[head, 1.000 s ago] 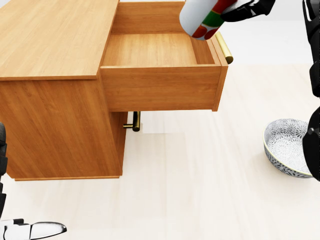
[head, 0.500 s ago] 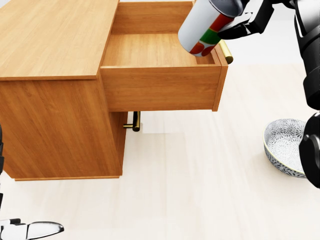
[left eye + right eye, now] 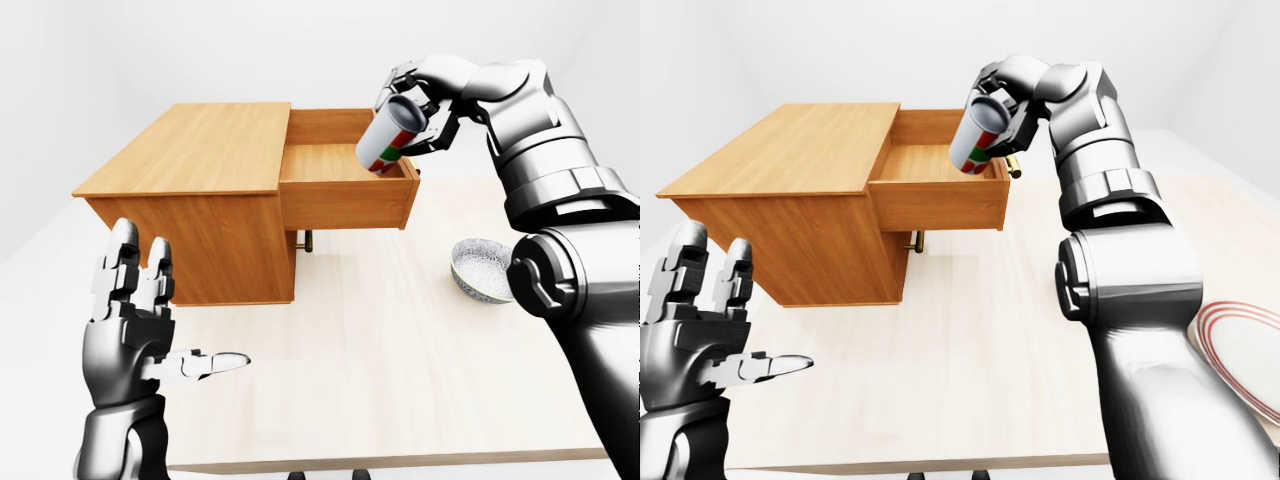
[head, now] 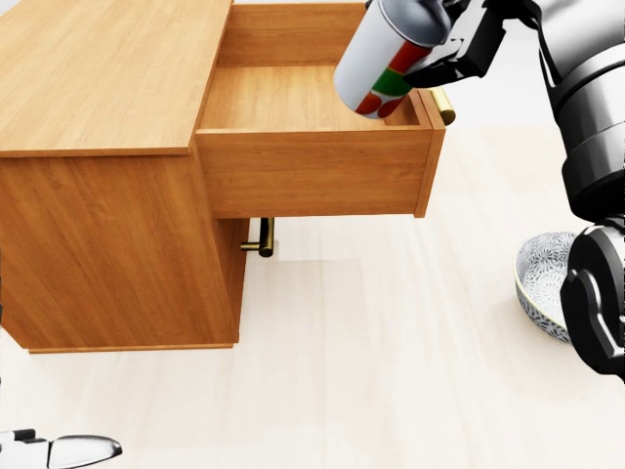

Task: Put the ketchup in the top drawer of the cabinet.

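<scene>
We hold the one ketchup bottle (image 4: 383,57) in our right hand (image 3: 432,110), fingers wrapped around it, at the upper right of the head view. The bottle is tilted, its lower end dipping over the right-hand corner of the open top drawer (image 4: 312,166), just inside the drawer's front panel; we judge the tilt comes from reaching over the drawer's edge so the bottle can go down onto the bare wooden bottom. It has not been let go yet. The drawer stands pulled well out of the single cabinet (image 3: 190,200), one brass handle (image 4: 438,95) showing at its right edge and a second brass handle (image 4: 264,237) peeking out below it. Our left hand (image 3: 135,320) hangs empty at the lower left of the left-eye view, fingers spread wide, well apart from the cabinet. One patterned bowl (image 3: 481,269) sits on the pale table (image 3: 380,380) to the right
</scene>
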